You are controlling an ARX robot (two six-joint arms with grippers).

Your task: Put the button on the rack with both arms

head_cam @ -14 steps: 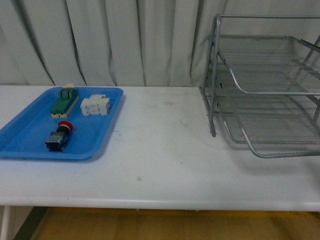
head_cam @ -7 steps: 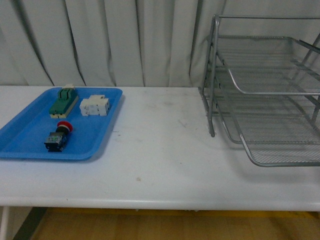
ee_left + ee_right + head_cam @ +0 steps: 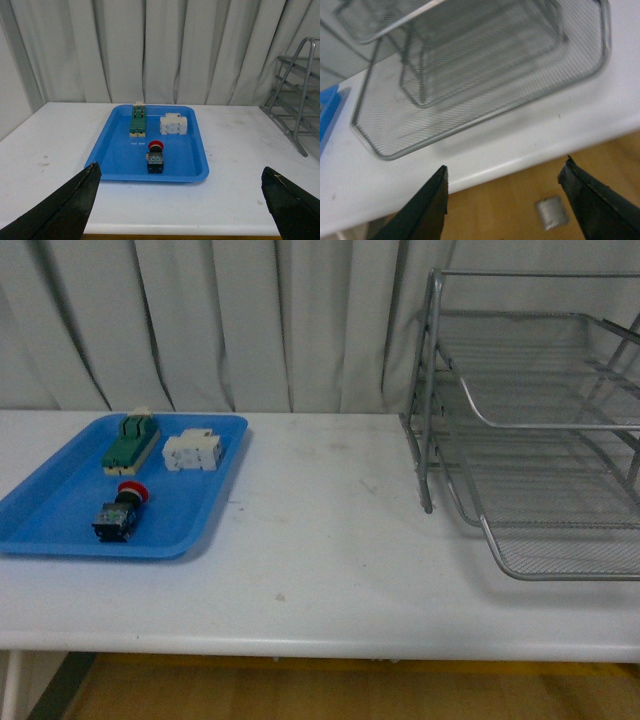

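1. button (image 3: pixel 121 510): likely light and rigid; the cap looks slippery, so pinch the blocky body's flat sides.
2. round red cap on a black body; it lies on its side in the tray (image 3: pixel 60 530), well apart from the rack (image 3: pixel 428 390).
3. left gripper (image 3: pixel 179 170) and right gripper (image 3: pixel 505 167) both gape wide, empty.

Showing a silver wire-mesh metal rack (image 3: pixel 432 360) with a dull sheen, a smooth, slightly glossy blue plastic tray (image 3: pixel 60 515), a matt white table top (image 3: pixel 330 540) and a pleated pale cloth curtain (image 3: pixel 250 320).
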